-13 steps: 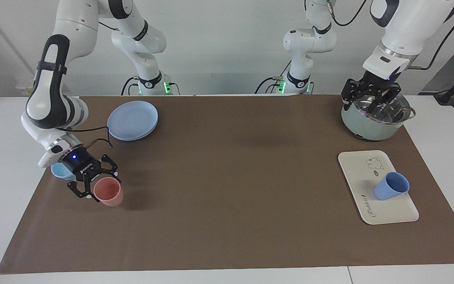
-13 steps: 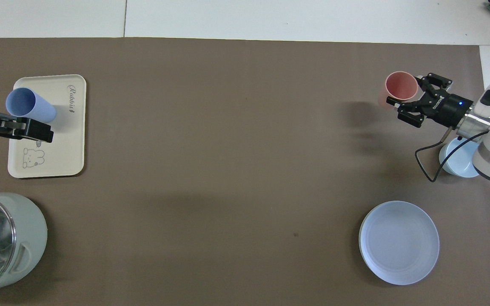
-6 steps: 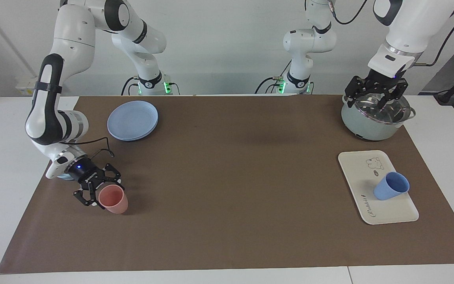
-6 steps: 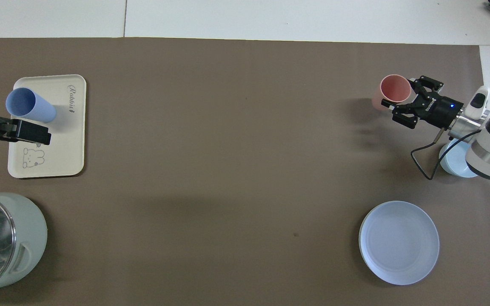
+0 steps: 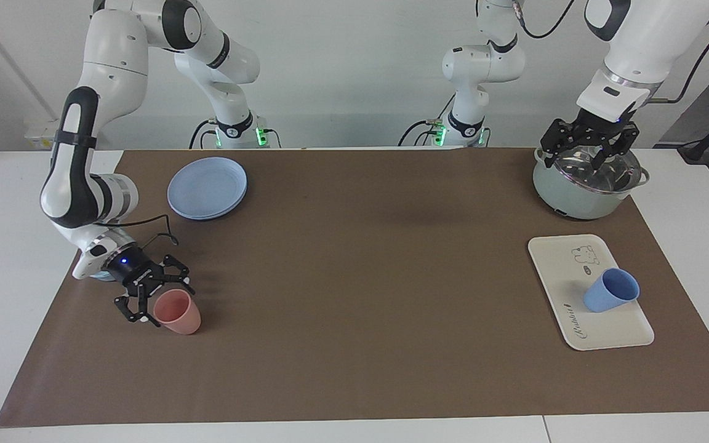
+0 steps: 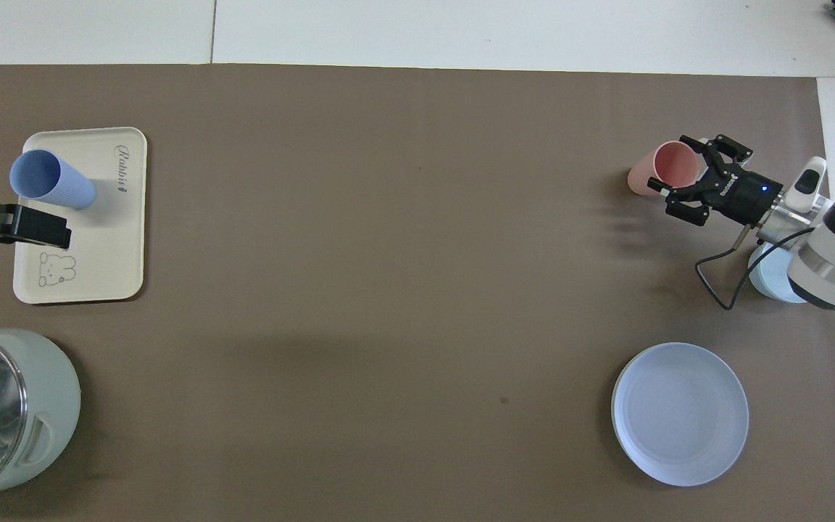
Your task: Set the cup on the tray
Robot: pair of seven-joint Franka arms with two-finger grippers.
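Note:
The blue cup stands on the cream tray, toward the left arm's end of the table. My left gripper hangs open and empty high over the tray, clear of the cup. At the right arm's end, my right gripper is low at the mat. Its fingers stand spread on either side of a pink cup that rests upright on the mat.
A pale green pot with a glass lid sits nearer the robots than the tray. A round blue plate and a light-blue bowl, partly under the right arm, lie at the right arm's end.
My right gripper came down with the pink cup, set it on the mat and spread its fingers. My left gripper moved only a little, staying high over the tray.

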